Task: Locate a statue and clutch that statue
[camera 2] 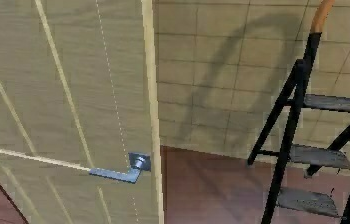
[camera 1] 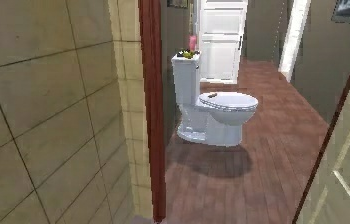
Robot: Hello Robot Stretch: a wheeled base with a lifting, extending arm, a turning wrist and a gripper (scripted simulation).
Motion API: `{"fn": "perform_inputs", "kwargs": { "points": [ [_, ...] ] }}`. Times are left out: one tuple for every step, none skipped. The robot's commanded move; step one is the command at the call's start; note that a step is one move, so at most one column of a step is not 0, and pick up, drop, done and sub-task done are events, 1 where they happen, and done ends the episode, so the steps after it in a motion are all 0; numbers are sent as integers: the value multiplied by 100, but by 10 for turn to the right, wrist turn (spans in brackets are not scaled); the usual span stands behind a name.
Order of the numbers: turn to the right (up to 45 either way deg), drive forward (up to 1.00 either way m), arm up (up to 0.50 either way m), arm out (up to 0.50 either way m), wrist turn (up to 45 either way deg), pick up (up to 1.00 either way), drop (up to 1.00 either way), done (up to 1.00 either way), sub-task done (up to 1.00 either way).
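As I faced the doorway, a white toilet (camera 1: 226, 103) stood ahead with a small yellow-and-red thing (camera 1: 190, 50) on its tank. Statue or not, I couldn't tell. A door (camera 2: 63, 90) and a stepladder (camera 2: 323, 155) flanked me. My claw's state? Couldn't tell.

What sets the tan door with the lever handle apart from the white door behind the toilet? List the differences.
Colour: the tan door is wood-grained, while the white door is plain white.
Handle: the tan door bears a silver lever handle; on the white door I make out just a small dark mark near its edge.
Place: the tan door stands close by, and the white door stands far back, past the toilet.
Both are panelled.
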Motion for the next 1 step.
{"fn": "perform_inputs", "kwargs": {
  "points": [
    [180,0,0,0,0,0,0,0,0]
  ]
}}
